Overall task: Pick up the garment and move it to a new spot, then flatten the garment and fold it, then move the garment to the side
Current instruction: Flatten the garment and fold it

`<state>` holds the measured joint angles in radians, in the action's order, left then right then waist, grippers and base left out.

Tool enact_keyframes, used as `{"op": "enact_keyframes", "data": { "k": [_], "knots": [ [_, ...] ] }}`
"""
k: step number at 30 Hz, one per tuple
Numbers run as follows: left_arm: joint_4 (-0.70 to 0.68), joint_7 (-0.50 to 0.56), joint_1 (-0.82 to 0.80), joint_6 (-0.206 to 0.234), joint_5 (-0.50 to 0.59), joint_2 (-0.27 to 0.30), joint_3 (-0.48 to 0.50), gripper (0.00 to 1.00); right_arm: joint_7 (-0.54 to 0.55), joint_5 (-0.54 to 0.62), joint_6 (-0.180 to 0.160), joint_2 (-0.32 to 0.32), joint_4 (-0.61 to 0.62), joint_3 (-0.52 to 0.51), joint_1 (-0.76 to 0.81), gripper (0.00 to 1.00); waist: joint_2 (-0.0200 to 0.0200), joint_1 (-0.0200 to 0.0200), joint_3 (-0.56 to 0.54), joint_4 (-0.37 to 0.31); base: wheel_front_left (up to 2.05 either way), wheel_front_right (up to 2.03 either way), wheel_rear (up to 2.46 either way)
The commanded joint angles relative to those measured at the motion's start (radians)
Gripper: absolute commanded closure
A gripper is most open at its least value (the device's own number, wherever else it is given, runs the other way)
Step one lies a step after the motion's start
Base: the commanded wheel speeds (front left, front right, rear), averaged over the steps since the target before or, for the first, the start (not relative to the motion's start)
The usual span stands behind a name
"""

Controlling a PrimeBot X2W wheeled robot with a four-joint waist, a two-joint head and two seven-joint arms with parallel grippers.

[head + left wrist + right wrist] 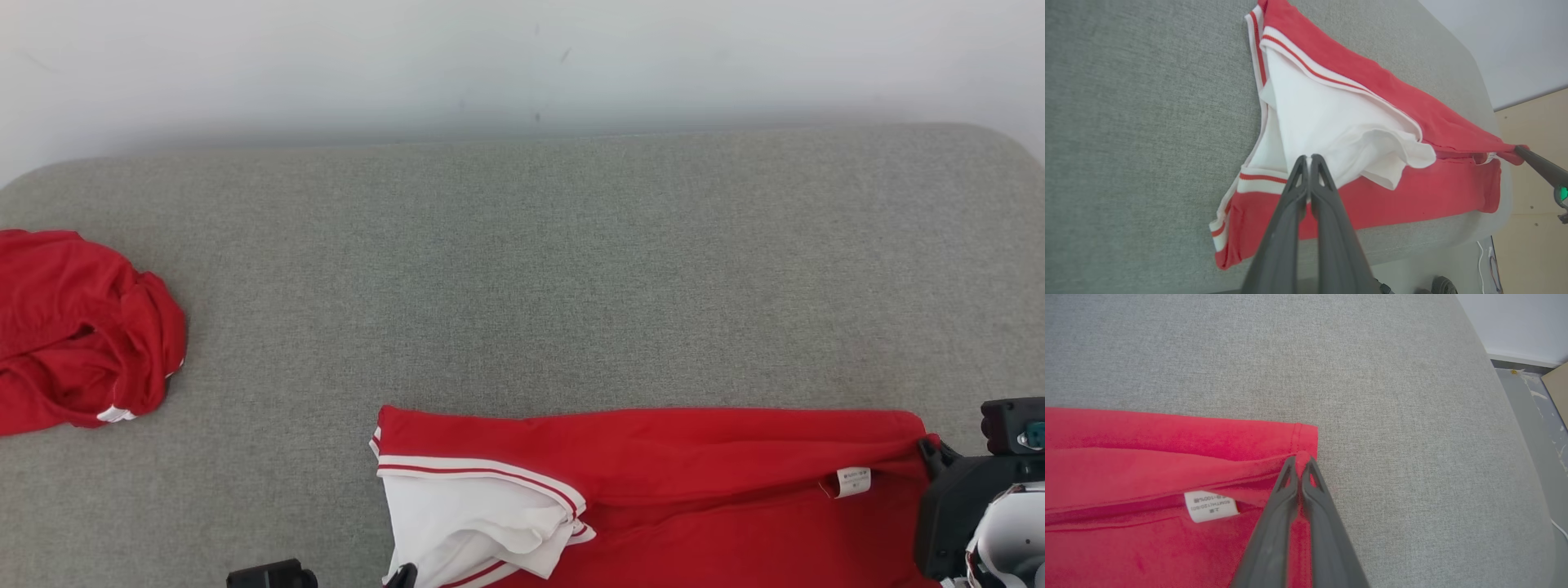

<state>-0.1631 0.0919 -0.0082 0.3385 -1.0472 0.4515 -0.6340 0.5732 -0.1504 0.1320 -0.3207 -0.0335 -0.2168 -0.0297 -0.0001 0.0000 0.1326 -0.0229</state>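
At the left edge of the grey fabric-topped desk point(522, 245), a crumpled heap of red cloth point(82, 327) sits well apart from the work; leave it alone. Along the desk's near edge lies the soft red jersey garment point(694, 457) with its white, red-striped panel point(1331, 118), stretched from around the middle toward the near right corner. Your left gripper point(1308, 157) is closed, its tips pinching a fold of that white panel at the garment's left end. Further right, a small white care label point(1210, 506) pokes out of a lengthwise fold. At the right end, your right gripper point(1301, 459) is closed too, with the red hem corner nipped between its tips.

Judge the garment as light, limp and stretchy. It will likely sag between the two grips and drag on the rough desk cover, and a thin pinch may let the under layers slide. Take it at opposite ends, on hem and trim, where stitched edges should give the firmest bite, with even tension.
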Motion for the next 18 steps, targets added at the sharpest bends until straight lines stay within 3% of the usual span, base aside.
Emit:
{"op": "enact_keyframes", "data": {
  "k": [1,3,4,5,11,18],
  "knots": [
    [0.005,0.0,0.008,-0.002,0.001,0.004,-0.002,1.0,0.001,-0.008,-0.002,0.002,0.006,-0.008,0.011,0.0,0.0001,0.0,0.001,0.002,0.0,0.0,0.0],
    [0.018,-0.004,0.004,0.0,0.01,0.0,-0.007,1.0,-0.006,-0.009,-0.002,0.011,0.011,-0.018,0.013,0.0,0.0001,0.0,0.0,0.004,0.0,0.0,0.0],
    [0.028,-0.003,-0.002,0.001,0.021,0.003,-0.014,0.58,-0.011,-0.008,-0.002,0.017,0.013,-0.023,0.014,0.0,0.0001,0.0,-0.002,0.005,0.0,0.0,0.0],
    [0.038,-0.009,-0.008,0.0,0.032,0.004,-0.018,0.0,-0.014,-0.008,-0.002,0.025,0.016,-0.031,0.015,0.0,0.0001,0.0,-0.006,0.006,0.0,0.0,0.0],
    [0.086,-0.035,-0.02,-0.011,0.08,0.002,-0.047,0.0,-0.039,-0.009,-0.002,0.08,0.046,-0.097,0.044,0.0,0.0001,0.0,-0.039,0.016,0.0,0.0,0.0],
    [0.174,-0.201,-0.032,-0.058,0.142,-0.03,-0.031,0.0,-0.092,-0.003,-0.002,0.19,0.109,-0.181,0.11,0.0,0.0001,0.0,-0.077,0.025,0.0,0.0,0.0]
  ]
}}
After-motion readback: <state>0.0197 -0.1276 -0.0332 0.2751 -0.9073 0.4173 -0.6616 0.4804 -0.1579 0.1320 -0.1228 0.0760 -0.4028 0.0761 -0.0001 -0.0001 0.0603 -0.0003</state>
